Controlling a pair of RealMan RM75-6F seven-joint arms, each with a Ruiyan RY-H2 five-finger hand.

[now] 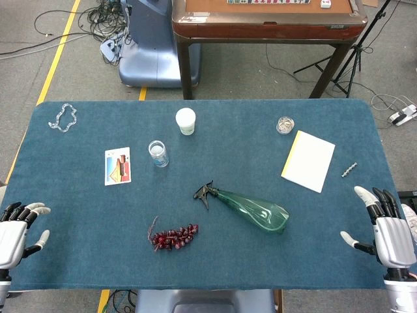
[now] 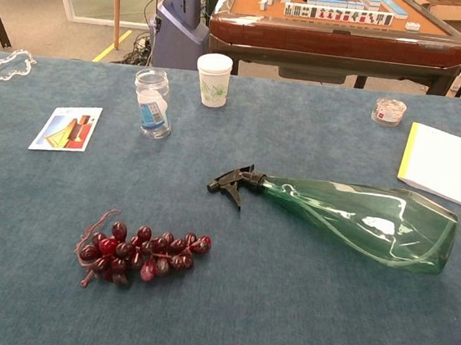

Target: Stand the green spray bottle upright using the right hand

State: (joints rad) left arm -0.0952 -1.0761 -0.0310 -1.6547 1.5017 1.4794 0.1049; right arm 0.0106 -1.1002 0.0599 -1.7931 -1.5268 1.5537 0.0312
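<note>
**Inspector A:** On the blue felt-covered table (image 1: 78,254), as recorded from the head view, a green translucent plastic spray bottle (image 1: 251,208) is found lying on its side, black trigger nozzle directed towards the robot's left, broad base towards its right. The task is judged not yet begun. The right hand (image 1: 384,228) is observed at the table's near right edge, fingers spread, nothing held. The left hand (image 1: 16,228) is noted at the opposite near edge, fingers loosely curled and likewise empty.

**Inspector B:** And the bottle relative to the right hand?

**Inspector A:** It is placed well apart, towards the table's centre. The base is the nearer end, so a grip around the wide body is judged likely to be needed. A yellow-edged white notepad (image 1: 308,161) is seen beyond it.

**Inspector B:** Chest view?

**Inspector A:** Neither hand is shown. The bottle (image 2: 357,219) is confirmed flat on the felt, a bunch of dark red artificial grapes (image 2: 135,253) lying near its nozzle but not touching.
</note>
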